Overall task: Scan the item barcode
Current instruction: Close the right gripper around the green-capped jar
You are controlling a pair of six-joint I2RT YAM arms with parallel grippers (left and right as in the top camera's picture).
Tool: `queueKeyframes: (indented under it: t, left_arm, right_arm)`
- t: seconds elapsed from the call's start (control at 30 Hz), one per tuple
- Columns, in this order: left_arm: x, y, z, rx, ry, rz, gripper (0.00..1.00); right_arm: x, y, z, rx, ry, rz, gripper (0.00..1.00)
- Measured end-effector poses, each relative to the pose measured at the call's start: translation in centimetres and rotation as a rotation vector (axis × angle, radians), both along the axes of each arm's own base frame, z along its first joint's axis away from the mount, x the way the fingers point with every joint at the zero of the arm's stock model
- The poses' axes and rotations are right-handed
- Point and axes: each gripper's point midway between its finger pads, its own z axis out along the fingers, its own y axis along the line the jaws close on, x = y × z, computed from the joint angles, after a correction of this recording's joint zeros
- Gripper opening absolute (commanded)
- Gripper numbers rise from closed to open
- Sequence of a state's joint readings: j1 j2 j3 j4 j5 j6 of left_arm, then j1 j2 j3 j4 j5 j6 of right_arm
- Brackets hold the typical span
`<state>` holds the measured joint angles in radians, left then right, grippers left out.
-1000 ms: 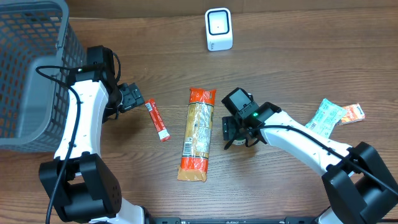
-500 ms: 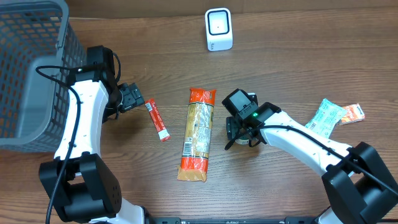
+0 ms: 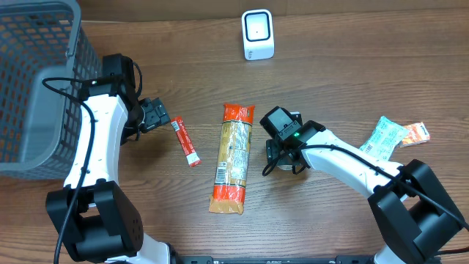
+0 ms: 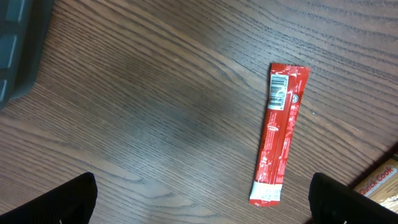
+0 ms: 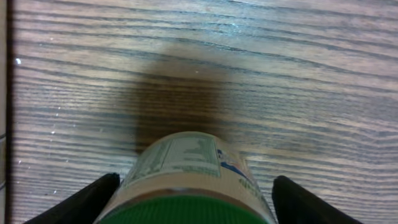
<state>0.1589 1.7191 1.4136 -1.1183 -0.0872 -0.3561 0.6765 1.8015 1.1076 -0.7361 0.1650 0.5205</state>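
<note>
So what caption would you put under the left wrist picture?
The open left end effector hovers over a red sachet lying with its barcode face up on the wooden table.

place: mock shop checkout | signs: grey mesh basket (image 3: 29, 81), white barcode scanner (image 3: 257, 34) on wood-grain counter (image 3: 352, 81) | goods: long food packet (image 3: 233, 158), red sachet (image 3: 185, 141), green-capped bottle (image 5: 186, 162), snack packets (image 3: 387, 136)
</note>
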Motion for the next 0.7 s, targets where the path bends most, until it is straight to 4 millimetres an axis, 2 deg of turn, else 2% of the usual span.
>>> queueKeyframes:
  t: [0.43, 0.7]
  left_arm:
    - [0.0, 0.0, 0.0, 0.0, 0.0, 0.0, 1.0]
    - [0.0, 0.0, 0.0, 0.0, 0.0, 0.0, 1.0]
  right_arm:
    - [-0.17, -0.31, -0.05, -0.015, 0.006, -0.001, 0.76]
    - [-0.15, -0.34, -0.05, -0.017, 0.004, -0.002, 0.69]
